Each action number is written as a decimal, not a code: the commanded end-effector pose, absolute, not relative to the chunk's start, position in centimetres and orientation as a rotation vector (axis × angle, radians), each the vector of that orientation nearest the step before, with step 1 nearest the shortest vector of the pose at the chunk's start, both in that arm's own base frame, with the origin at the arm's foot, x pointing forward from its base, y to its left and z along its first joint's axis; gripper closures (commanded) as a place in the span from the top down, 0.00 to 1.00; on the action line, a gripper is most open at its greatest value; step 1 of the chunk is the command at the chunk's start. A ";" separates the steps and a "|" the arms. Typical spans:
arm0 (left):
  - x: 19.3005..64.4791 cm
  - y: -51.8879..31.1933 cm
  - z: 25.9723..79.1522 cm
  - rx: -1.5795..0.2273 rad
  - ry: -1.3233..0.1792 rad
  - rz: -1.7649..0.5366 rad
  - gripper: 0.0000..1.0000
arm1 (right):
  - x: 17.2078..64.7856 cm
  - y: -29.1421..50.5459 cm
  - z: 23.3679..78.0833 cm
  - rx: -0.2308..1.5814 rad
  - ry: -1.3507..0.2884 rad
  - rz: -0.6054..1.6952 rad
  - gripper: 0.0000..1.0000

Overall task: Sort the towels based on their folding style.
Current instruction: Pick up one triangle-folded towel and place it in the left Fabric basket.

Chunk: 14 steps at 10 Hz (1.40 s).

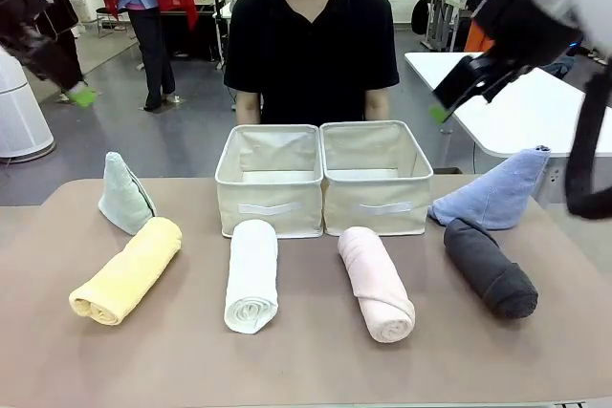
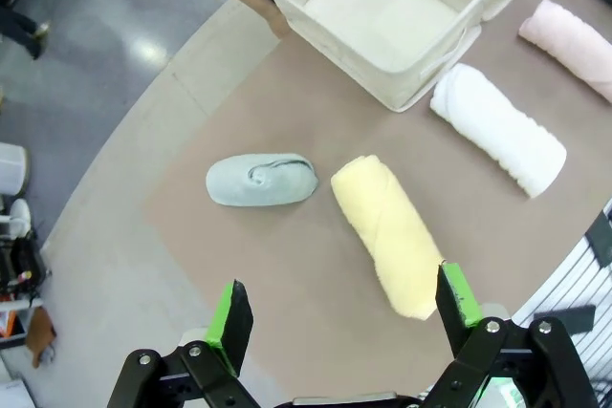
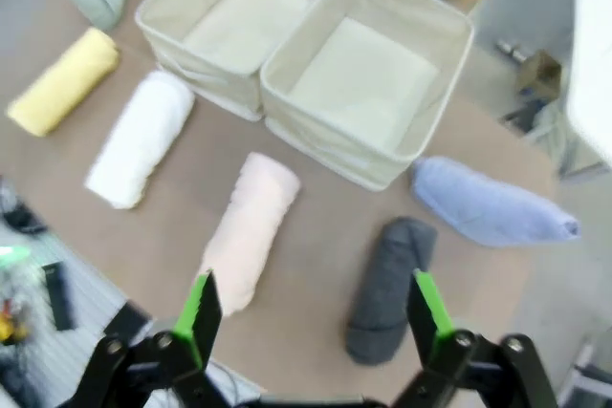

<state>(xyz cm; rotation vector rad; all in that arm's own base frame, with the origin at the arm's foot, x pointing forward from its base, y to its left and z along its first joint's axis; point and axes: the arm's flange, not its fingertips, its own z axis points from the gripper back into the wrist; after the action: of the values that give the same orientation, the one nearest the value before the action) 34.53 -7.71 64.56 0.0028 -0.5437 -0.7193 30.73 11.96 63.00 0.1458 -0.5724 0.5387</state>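
Observation:
Six towels lie on the brown table. In a front row are four rolls: yellow point(image 1: 127, 270), white point(image 1: 252, 274), pink point(image 1: 377, 282) and dark grey point(image 1: 490, 268). A pale mint cone point(image 1: 122, 195) stands at the back left, and a periwinkle cone point(image 1: 495, 193) lies at the back right. My left gripper point(image 1: 82, 96) hangs open high over the left edge, above the mint cone point(image 2: 261, 180) and yellow roll point(image 2: 387, 233). My right gripper point(image 1: 443, 110) is open high at the right, above the pink roll point(image 3: 247, 231) and grey roll point(image 3: 386, 289). Neither holds anything.
Two cream fabric baskets point(image 1: 271, 205) point(image 1: 375, 205) stand side by side at the table's middle back, both with nothing inside. A person in a black shirt point(image 1: 311, 40) stands right behind them. A white table point(image 1: 535, 107) is off to the right.

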 end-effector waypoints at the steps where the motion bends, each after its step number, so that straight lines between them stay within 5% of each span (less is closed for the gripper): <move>1: 34.0 -1.8 63.4 -0.131 -0.555 -0.804 1.00 | 32.3 6.8 64.6 0.366 -0.438 0.526 1.00; 4: 31.6 5.8 64.8 -0.241 -0.702 -0.743 1.00 | 32.8 1.3 64.8 0.439 -0.495 0.505 1.00; 9: 33.3 3.5 63.9 -0.155 -0.632 -0.793 1.00 | 32.1 2.0 64.7 0.423 -0.476 0.507 1.00; 12: 34.4 11.9 62.5 -0.693 -0.940 -1.235 1.00 | 33.8 -5.0 63.3 0.579 -0.652 0.893 1.00; 14: 34.3 14.8 61.6 -0.800 -0.920 -1.294 1.00 | 34.2 -8.9 62.8 0.792 -0.634 0.996 1.00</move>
<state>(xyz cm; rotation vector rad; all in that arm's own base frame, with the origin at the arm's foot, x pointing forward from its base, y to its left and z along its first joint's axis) 32.95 14.02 61.02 -0.6130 -1.0176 -1.2056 33.09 -7.77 62.44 0.6095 -0.7084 0.9295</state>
